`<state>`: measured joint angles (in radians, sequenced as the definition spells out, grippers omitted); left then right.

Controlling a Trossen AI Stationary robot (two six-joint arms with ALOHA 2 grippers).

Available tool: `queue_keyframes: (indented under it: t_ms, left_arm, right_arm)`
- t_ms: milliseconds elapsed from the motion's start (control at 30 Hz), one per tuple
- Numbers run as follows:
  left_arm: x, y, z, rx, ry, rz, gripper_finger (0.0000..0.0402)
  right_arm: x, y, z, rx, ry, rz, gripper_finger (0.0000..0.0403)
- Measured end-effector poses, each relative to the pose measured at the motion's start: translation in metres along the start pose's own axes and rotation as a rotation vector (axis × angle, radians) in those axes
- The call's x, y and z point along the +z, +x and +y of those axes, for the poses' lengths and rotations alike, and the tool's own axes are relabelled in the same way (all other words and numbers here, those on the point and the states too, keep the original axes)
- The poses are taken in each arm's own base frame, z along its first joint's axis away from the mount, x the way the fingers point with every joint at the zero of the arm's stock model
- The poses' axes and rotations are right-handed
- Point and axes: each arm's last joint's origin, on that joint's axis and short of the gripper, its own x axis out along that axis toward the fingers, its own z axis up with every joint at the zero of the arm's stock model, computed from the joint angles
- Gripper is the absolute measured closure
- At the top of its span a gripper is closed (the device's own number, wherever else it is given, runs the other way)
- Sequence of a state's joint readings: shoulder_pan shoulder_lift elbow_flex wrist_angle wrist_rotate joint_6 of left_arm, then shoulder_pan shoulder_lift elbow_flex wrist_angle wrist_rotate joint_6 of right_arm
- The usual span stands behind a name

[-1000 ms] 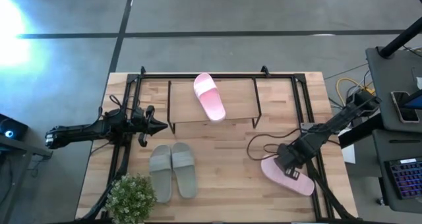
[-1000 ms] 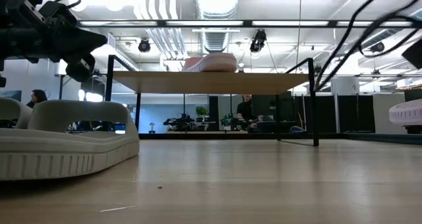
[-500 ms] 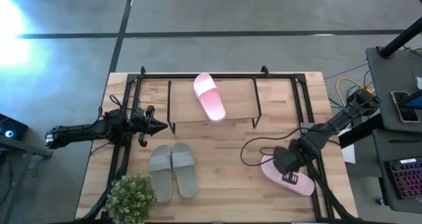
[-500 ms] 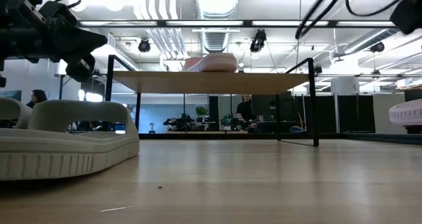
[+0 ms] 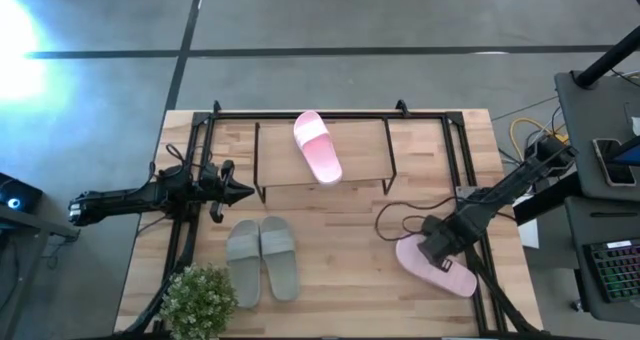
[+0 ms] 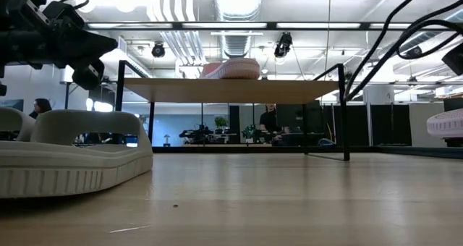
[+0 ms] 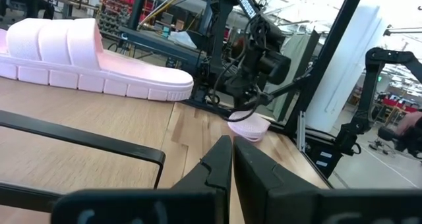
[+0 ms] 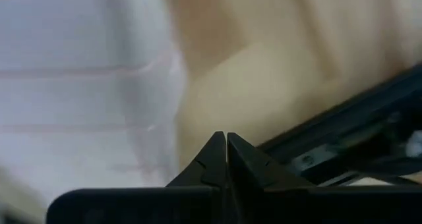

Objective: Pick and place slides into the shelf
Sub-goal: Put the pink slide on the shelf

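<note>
One pale pink slide lies sole-down on the shelf's wooden top board, also seen in the low view. The second pink slide rests on the table near its right edge. My right gripper hovers shut just above that slide's strap. The grey-green pair sits side by side on the table in front of the shelf. My left gripper waits shut beside the shelf's left end, its fingertips together.
A potted plant stands at the table's near left corner. The large black tube frame runs along the table's sides and far edge. A loose black cable loops on the table beside the right arm. Bare wood lies between the two slide groups.
My right gripper rose and swung a little toward the table's left, then came back down over the pink slide on the table. Its cable loop shifted with it. The slides have stayed where they were.
</note>
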<state>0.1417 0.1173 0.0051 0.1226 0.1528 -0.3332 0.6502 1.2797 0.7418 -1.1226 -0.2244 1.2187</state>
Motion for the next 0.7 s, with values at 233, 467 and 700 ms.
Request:
queue_keyframes:
  t_ms: [233,467,700]
  left_arm:
    - [0.000,0.000,0.000,0.000,0.000,0.000,0.0401]
    - [0.000,0.000,0.000,0.000,0.000,0.000,0.0401]
    - [0.000,0.000,0.000,0.000,0.000,0.000,0.0401]
  right_arm:
    - [0.004,-0.005,0.026,0.297,-0.136,0.033,0.0394]
    - [0.007,-0.016,0.042,0.456,-0.149,-0.006,0.0394]
    - [0.009,-0.028,0.054,0.566,-0.182,-0.066,0.0394]
